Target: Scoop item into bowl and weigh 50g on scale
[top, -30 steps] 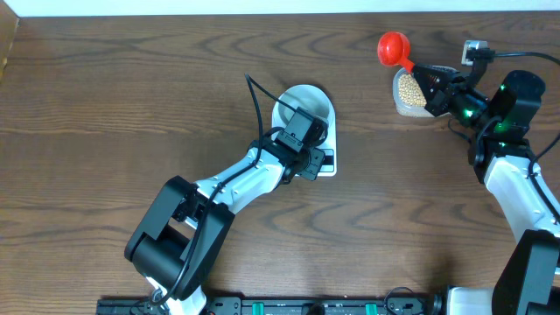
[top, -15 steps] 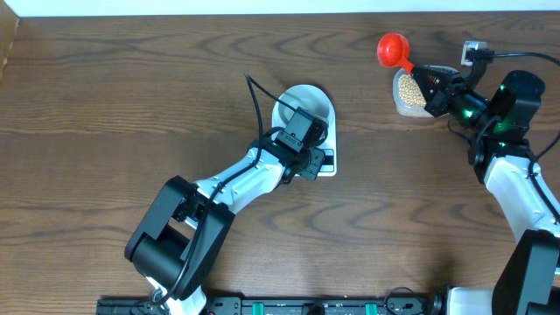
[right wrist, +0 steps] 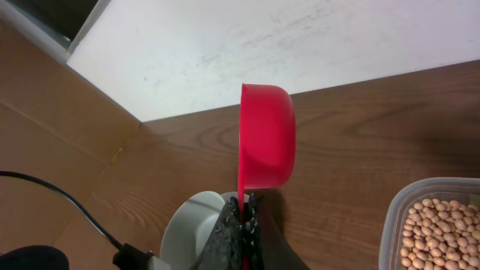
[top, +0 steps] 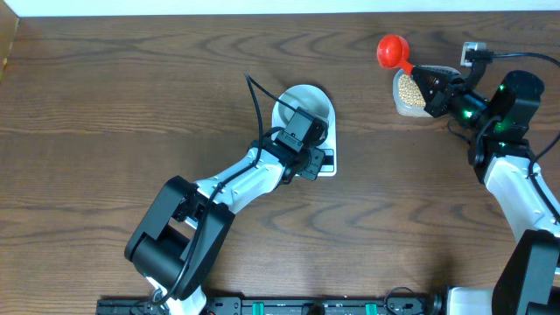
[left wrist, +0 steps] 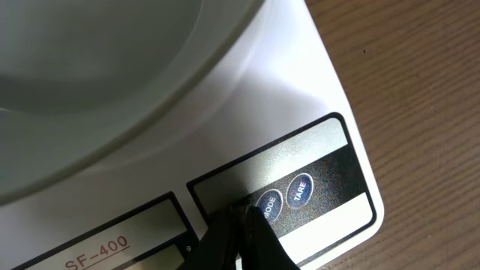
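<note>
White-rimmed round bowl (top: 305, 100) sits on the flat white scale (left wrist: 315, 90), clenched left gripper (left wrist: 239, 219) touching its button panel; well right, right gripper (right wrist: 243, 215) clamps a red plastic scoop (right wrist: 267, 135).

scale (left wrist: 292, 97): "SF-400" | round button (left wrist: 299, 190): "TARE" | neighbouring button (left wrist: 268, 204): probably "MODE", small and partly shadowed

left arm (top: 241, 179) over scale (left wrist: 300, 97) (bowl (top: 306, 98) apparently part-hidden), open table (top: 367, 149) toward tub (top: 407, 111)

Robotics lab bench, wood-grain table (top: 105, 105), plain white wall (right wrist: 300, 37) behind, black mounting rail (top: 306, 307) along near edge
</note>
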You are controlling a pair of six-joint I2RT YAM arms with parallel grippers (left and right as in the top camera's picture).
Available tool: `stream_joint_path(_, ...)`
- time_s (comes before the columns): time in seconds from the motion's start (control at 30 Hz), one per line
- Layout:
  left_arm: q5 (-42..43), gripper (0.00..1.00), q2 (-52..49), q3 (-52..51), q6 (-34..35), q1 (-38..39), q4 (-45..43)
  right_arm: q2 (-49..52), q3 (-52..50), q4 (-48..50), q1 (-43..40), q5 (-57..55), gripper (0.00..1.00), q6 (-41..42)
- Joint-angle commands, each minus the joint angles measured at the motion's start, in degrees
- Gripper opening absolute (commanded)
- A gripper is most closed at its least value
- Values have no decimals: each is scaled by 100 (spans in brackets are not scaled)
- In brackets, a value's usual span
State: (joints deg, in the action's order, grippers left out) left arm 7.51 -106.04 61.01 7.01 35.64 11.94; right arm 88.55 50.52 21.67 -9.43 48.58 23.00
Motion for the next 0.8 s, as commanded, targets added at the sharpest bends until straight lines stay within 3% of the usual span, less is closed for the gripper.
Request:
stream_joint_path(0.0, 59, 7, -125, 76, -98, -13, -9, -13, 105, -7, 11, -26, 1, 7)
stream_joint_path(0.43, 345, 7, -398, 74, -101, -90, 0, -13, 105, -4, 15, -68, 1, 9)
stream_joint_path(0.77, -96, 7, 763, 83, -122, -90, 479, -13, 105, -2, 15, -190, 1, 9)
